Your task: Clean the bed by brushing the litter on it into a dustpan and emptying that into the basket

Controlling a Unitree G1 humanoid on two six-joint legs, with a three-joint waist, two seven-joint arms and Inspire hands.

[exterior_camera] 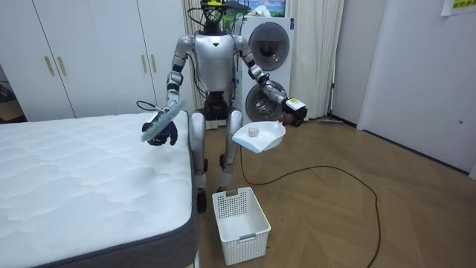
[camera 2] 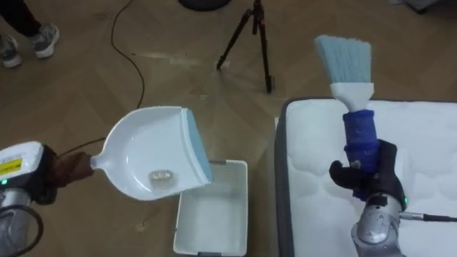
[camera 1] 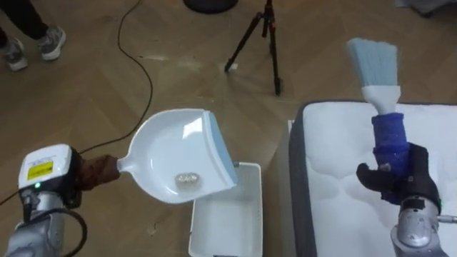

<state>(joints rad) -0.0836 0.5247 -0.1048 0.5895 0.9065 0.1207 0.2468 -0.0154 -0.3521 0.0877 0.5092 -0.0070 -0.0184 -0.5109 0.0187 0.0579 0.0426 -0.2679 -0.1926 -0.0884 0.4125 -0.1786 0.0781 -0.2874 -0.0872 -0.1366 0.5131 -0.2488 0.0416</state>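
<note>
My left hand (camera 1: pixel 94 172) is shut on the handle of a white dustpan (camera 1: pixel 171 146) with a pale blue lip. I hold the pan level above the floor, over the edge of a white basket (camera 1: pixel 232 214). A small crumpled scrap (camera 1: pixel 187 179) lies in the pan. My right hand (camera 1: pixel 400 175) is shut on the blue handle of a brush (camera 1: pixel 385 135). The brush points up, and its pale blue bristles (camera 1: pixel 373 61) reach past the corner of the white mattress (camera 1: pixel 435 135). In the room view I stand at the bed's (exterior_camera: pixel 82 179) corner with the dustpan (exterior_camera: pixel 259 136) held out over the floor.
The basket (exterior_camera: pixel 239 216) stands on the wooden floor right beside the bed. A black tripod (camera 1: pixel 265 43) stands ahead, and a dark cable (camera 1: pixel 146 78) curls across the floor. A person's shoes (camera 1: pixel 32 46) show at the far left. A washing machine (exterior_camera: pixel 266 45) is behind me.
</note>
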